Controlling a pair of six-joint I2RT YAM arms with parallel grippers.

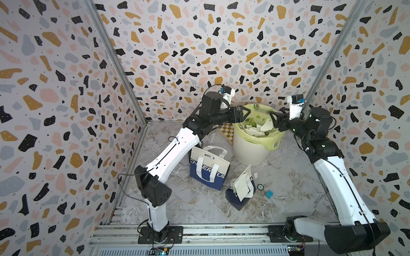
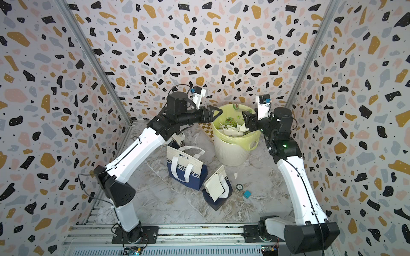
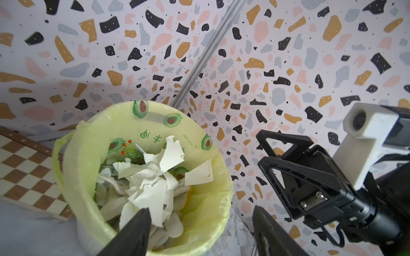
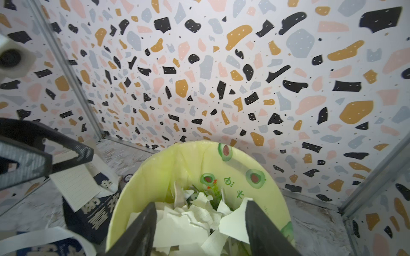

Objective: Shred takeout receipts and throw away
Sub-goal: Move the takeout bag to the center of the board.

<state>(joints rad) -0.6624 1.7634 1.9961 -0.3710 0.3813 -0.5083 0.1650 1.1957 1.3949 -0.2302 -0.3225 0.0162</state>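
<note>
Both released and empty, left gripper [image 1: 246,114] and right gripper [image 1: 273,119] hang over the bin [image 1: 250,153] at the table's [image 1: 292,177] far edge; centring them should land any clinger among the scraps [image 1: 255,131].

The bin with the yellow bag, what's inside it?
Inside the bin lies a heap of torn white receipt scraps, with a green sprig with red dots poking out among them. Whatever lies under the paper is covered.
</note>
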